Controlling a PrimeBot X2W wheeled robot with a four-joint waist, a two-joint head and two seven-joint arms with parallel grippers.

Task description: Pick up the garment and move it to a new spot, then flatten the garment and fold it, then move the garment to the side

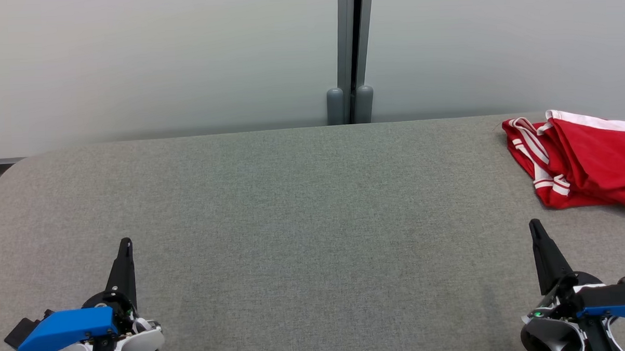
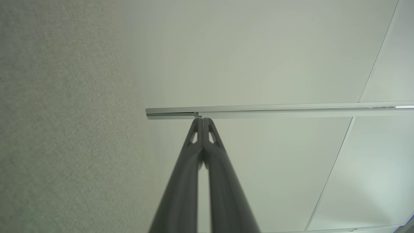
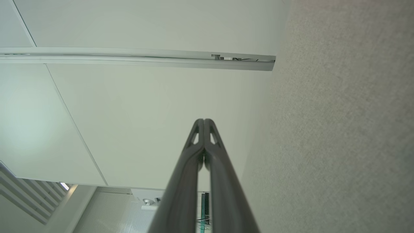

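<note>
The garment point(image 1: 585, 161), red with white stripes and a white band, lies crumpled at the far right of the grey felt table point(image 1: 303, 196), partly cut off by the picture's edge. My right gripper point(image 1: 534, 225) rests at the lower right, shut, with nothing in it, a little nearer than the garment. At the lower left my left gripper point(image 1: 125, 243) is also shut and holds nothing. In each wrist view the two dark fingers meet at their tips: left gripper point(image 2: 202, 119), right gripper point(image 3: 204, 120).
A pale wall panel with a grey vertical post point(image 1: 351, 54) stands behind the table's far edge. The table's left corner is rounded point(image 1: 10, 168). Felt surface runs along one side of each wrist view.
</note>
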